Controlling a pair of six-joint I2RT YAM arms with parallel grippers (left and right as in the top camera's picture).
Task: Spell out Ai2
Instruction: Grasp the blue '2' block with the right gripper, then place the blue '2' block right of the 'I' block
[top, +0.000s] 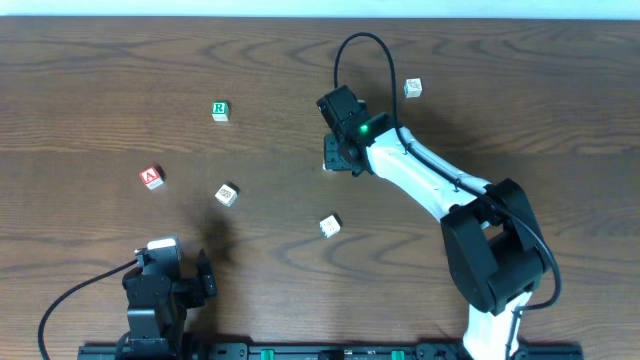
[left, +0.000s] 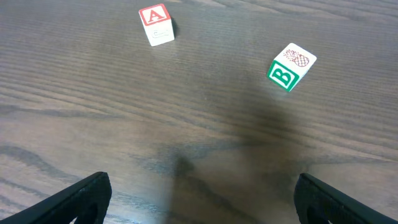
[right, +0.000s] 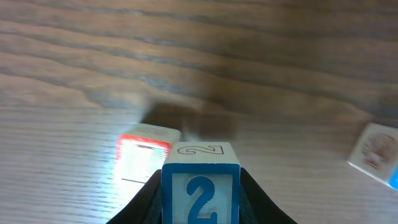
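Note:
My right gripper (right: 200, 198) is shut on the blue "2" cube (right: 200, 186) and holds it low over the table, near the table's middle in the overhead view (top: 337, 152). Just behind and left of it a red-edged cube (right: 144, 154) sits on the table; its letter is washed out by glare. The red "A" cube (top: 151, 177) lies at the left and also shows in the left wrist view (left: 155, 23). My left gripper (left: 202, 205) is open and empty near the front left edge (top: 170, 262), well short of the "A" cube.
A green "R" cube (top: 220, 110) lies at the back left. A green "B" cube (left: 291, 67) sits right of the "A" cube (top: 226, 194). Other loose cubes lie at the front middle (top: 330, 226) and back right (top: 413, 88). A blue-edged cube (right: 376, 152) lies right of my right gripper.

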